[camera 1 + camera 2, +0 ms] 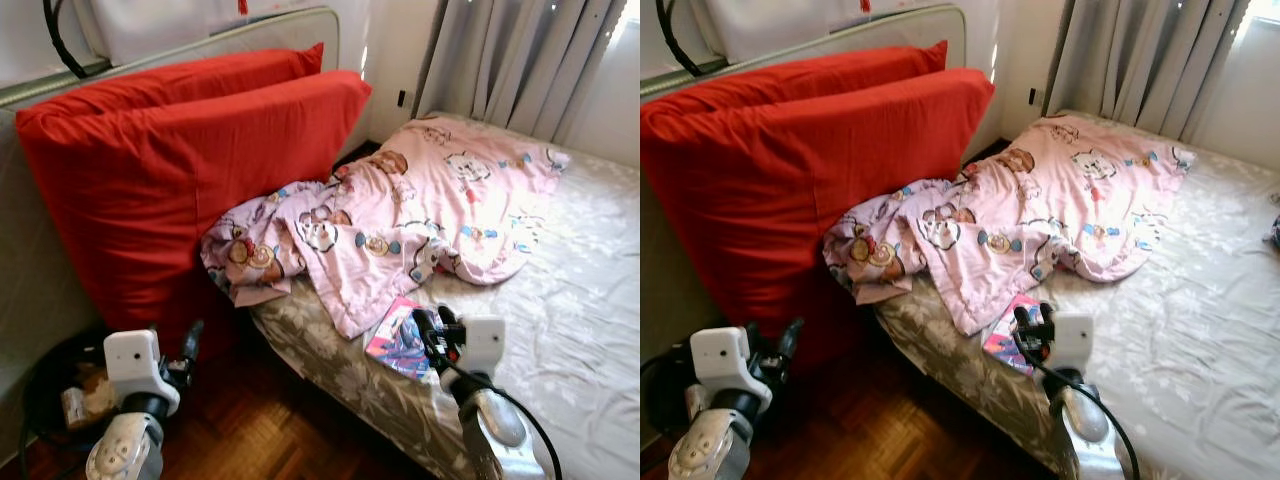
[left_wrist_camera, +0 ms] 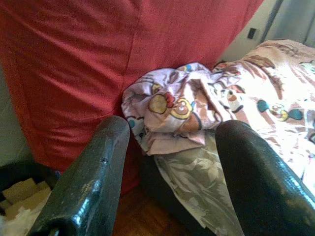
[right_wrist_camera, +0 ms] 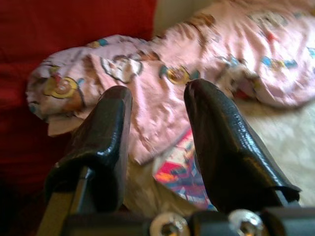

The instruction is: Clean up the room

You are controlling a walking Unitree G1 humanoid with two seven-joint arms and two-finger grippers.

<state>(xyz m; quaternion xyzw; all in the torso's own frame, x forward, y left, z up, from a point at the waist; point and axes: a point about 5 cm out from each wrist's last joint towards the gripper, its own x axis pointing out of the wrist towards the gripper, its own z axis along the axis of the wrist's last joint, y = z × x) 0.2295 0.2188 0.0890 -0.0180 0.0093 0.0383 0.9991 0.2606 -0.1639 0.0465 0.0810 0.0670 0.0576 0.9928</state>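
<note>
Hovering with jaws spread, right gripper [image 3: 156,123] over magazine [image 1: 396,338] at bed [image 1: 560,330] edge, left gripper [image 2: 170,147] near red cushion [image 1: 180,170].

From my remote station I see a bed [image 1: 580,330] covered in a pale, floral-patterned sheet, running from the near corner toward grey curtains at the back. A crumpled pink blanket [image 1: 400,220] printed with cartoon animals lies across the bed's upper part, one bunched end spilling over the bed's edge. Just below the blanket's lower hem, a colourful magazine [image 1: 397,338] lies flat on the sheet near the bed's near edge, partly tucked under the blanket. Beside the bed, dark wooden parquet floor [image 1: 270,425] carries two large red cushions [image 1: 180,170] standing upright, close against the blanket's bunched end.
</note>
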